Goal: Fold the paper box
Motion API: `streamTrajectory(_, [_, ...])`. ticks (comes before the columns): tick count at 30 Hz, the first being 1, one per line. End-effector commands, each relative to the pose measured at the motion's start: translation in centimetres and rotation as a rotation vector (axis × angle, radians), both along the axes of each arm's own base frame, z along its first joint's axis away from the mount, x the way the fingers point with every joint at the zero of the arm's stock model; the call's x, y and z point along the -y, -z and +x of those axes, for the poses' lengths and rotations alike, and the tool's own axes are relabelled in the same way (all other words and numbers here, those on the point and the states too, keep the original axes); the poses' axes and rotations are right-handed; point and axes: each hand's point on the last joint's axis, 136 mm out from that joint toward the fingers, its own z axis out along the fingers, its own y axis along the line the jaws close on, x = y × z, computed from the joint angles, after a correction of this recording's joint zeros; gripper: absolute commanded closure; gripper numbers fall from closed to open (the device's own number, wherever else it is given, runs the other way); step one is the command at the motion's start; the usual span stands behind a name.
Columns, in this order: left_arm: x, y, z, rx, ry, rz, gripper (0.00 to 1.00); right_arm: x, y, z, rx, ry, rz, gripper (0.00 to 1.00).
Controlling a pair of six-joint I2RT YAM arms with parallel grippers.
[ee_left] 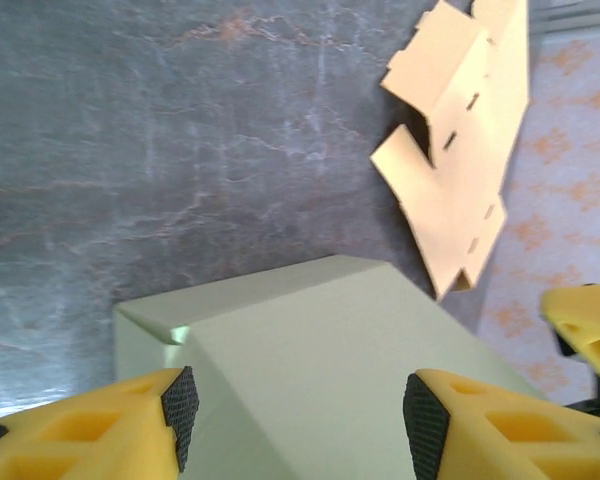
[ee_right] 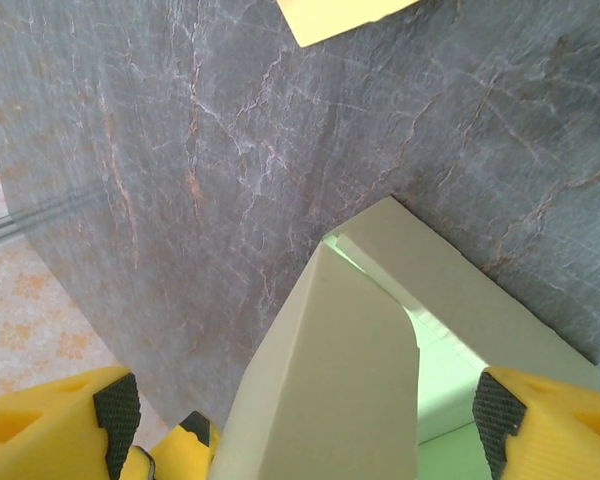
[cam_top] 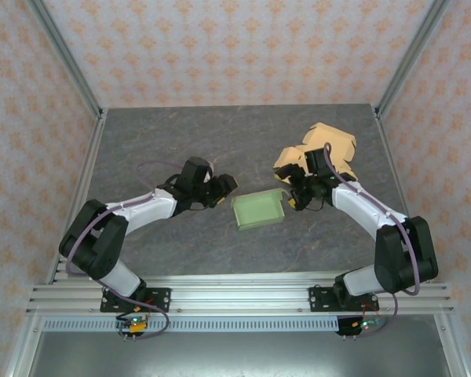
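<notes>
The pale green paper box (cam_top: 259, 210) lies mid-table as a shallow tray with raised walls. My left gripper (cam_top: 224, 188) is at its left edge, open. In the left wrist view the box (ee_left: 310, 350) spreads below and between the black pads (ee_left: 180, 410), which stand apart from it; the left gripper (ee_left: 302, 420) holds nothing. My right gripper (cam_top: 294, 196) is at the box's right edge, open. In the right wrist view a box wall (ee_right: 330, 380) rises between the wide-spread fingers (ee_right: 498, 420) of the right gripper (ee_right: 308, 425), touching neither pad.
Flat tan cardboard blanks (cam_top: 322, 149) lie behind the right gripper, also seen as slotted tan cardboard (ee_left: 460, 150) and a tan corner (ee_right: 330, 15). The grey marbled table (cam_top: 165, 141) is bounded by metal posts and patterned walls.
</notes>
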Motion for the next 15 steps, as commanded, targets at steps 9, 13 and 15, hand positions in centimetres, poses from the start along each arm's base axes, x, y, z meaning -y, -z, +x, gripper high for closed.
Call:
streamTrajectory(9, [3.6, -2.3, 0.2, -0.043, -0.021, -0.149, 0.40, -1.4, -0.8, 0.3, 0.007, -0.024, 0.055, 0.24])
streamTrajectory(13, [4.0, -2.4, 0.0, -0.056, -0.027, -0.163, 0.41, -1.6, -0.4, 0.2, 0.002, -0.024, 0.055, 0.28])
streamTrajectory(15, [4.3, -2.4, -0.1, -0.063, -0.029, -0.178, 0.41, -1.7, -0.3, 0.2, 0.001, -0.023, 0.058, 0.28])
